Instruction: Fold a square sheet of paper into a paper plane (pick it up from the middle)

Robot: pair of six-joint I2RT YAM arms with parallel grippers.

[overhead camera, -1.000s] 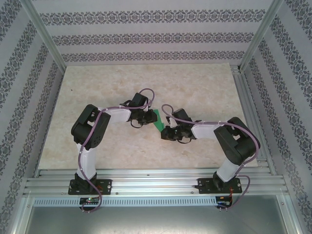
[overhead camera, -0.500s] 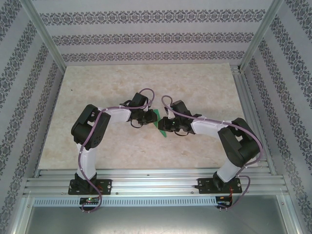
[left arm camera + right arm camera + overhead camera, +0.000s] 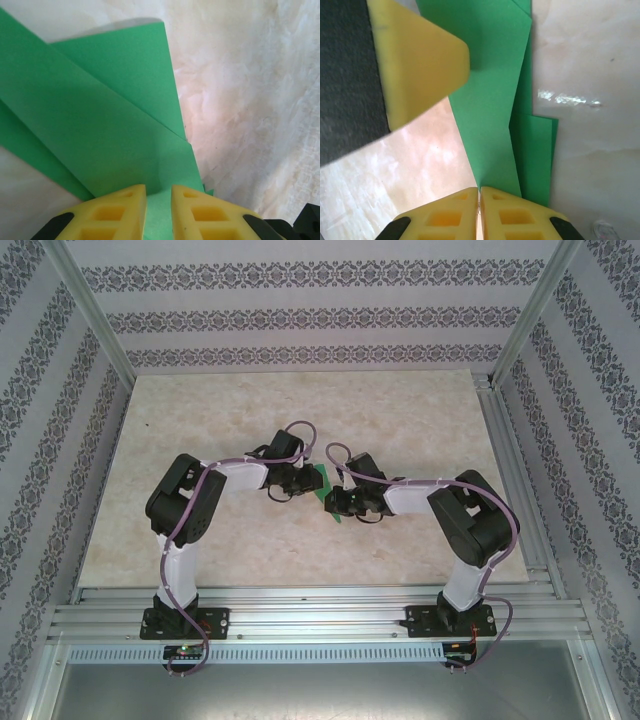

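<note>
Mid-fold, I'd say: the bright green creased sheet of paper (image 3: 323,483) sits at the middle of the pale marbled worktop (image 3: 420,420), already narrowed into layered flaps. The left hand (image 3: 158,202), jaws a narrow slit apart, seems to press it flat. The right hand (image 3: 480,196) is nearly closed at the pointed end; whether it nips paper I can't tell. Next wants a clean crease along the long edge, without dragging the sheet.
</note>
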